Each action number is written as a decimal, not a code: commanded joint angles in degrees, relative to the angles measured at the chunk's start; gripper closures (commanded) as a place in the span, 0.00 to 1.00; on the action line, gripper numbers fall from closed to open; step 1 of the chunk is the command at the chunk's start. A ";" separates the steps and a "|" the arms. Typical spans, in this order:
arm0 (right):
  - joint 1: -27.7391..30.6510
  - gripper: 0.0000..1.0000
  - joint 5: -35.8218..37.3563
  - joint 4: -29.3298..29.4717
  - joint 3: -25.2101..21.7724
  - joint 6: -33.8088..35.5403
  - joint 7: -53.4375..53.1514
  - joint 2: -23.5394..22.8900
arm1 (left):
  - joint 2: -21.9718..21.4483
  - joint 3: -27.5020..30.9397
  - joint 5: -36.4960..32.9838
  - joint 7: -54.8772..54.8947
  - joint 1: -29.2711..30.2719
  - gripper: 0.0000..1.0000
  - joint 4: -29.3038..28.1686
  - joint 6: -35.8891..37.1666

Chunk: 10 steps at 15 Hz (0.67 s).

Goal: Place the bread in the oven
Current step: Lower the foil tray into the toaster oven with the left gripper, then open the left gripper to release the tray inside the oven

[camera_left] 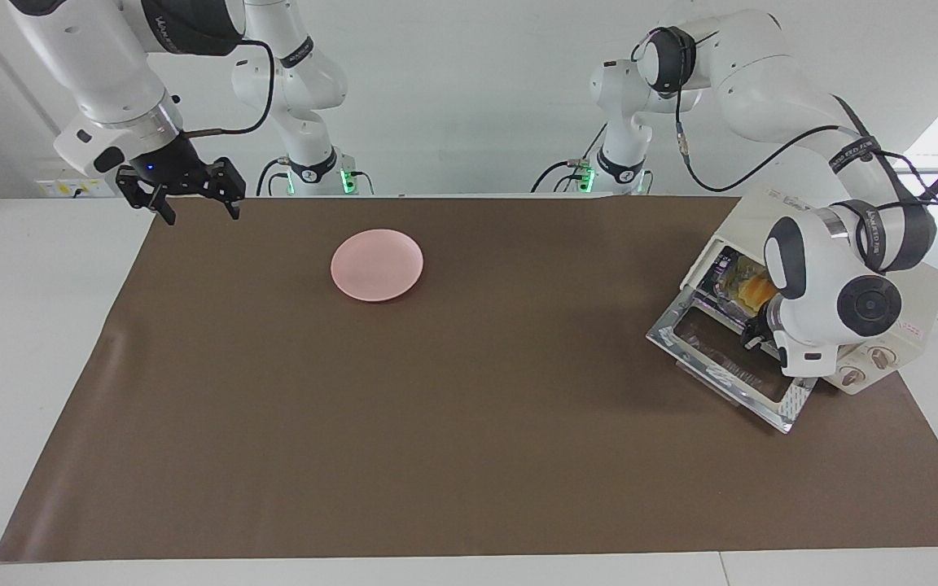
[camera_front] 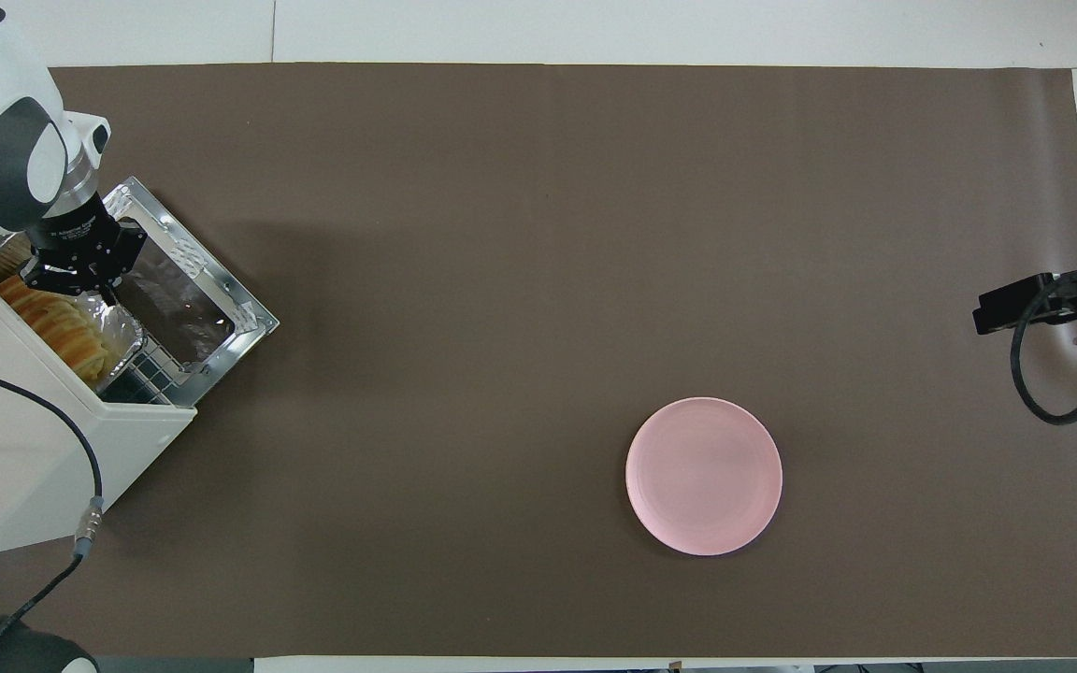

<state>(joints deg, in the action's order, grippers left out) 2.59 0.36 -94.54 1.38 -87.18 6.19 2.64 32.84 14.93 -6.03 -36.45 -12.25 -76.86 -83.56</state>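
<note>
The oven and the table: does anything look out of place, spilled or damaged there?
Nothing stands out. The oven has its door dropped open, and the bread lies inside on the foil tray. The left gripper is at the oven's mouth. The pink plate sits bare on the mat, and the right gripper waits.

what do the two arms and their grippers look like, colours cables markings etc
Both arms are glossy white, rounded segments with black joint bands and dark round caps. The left arm has black cables strapped along it and small lettering on a black band. The right arm carries a black cable looping to its wrist. The right gripper is black; the left gripper is black too, with small white lettering on its body.
</note>
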 commanded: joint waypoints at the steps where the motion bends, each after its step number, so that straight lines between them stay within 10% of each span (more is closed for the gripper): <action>1: 0.48 0.00 -1.15 -1.00 0.03 0.08 1.19 1.14 | -2.78 -0.07 -1.53 0.24 0.12 1.00 -3.56 -1.25; 10: 0.48 0.00 -1.06 -1.00 0.03 0.00 1.19 1.14 | -3.30 0.01 -1.71 0.59 0.91 1.00 -4.79 -2.13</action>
<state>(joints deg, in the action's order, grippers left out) 2.59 0.36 -94.54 1.38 -87.18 6.19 2.64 31.93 15.14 -6.26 -36.39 -11.29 -78.63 -83.84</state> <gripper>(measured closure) 0.000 0.987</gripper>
